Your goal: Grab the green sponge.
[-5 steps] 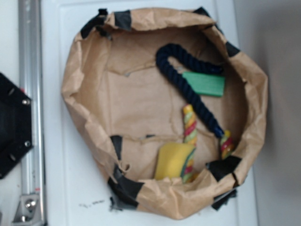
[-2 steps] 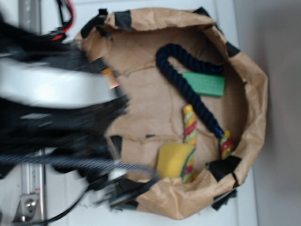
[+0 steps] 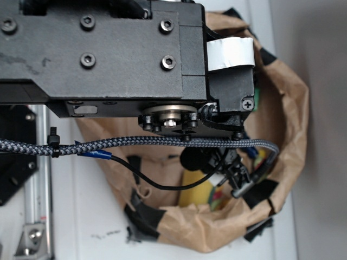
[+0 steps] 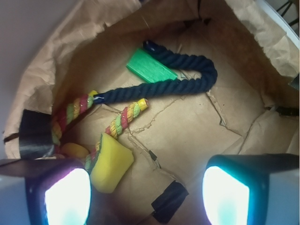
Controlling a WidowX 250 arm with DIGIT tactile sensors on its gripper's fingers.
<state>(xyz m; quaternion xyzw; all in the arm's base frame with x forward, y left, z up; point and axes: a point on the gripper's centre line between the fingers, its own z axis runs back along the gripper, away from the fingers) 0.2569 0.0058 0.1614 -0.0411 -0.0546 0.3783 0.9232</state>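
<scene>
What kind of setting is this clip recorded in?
Probably a lab tabletop rig: a white table with a metal rail, and a taped paper bin holding a green sponge and rope.

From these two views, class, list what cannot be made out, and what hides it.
1. Green sponge: exterior view, almost all behind the arm; wrist view, one end under the rope.
2. Gripper: fingertips cut off by the wrist view's bottom edge.
3. Yellow sponge: exterior view, partly behind the gripper and a thin cable.

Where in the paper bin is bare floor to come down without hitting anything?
Bare paper bin floor lies between the navy rope's bend, the yellow sponge and the black tape patch. It is crowded where the green sponge sits under the rope by the multicolored rope.
</scene>
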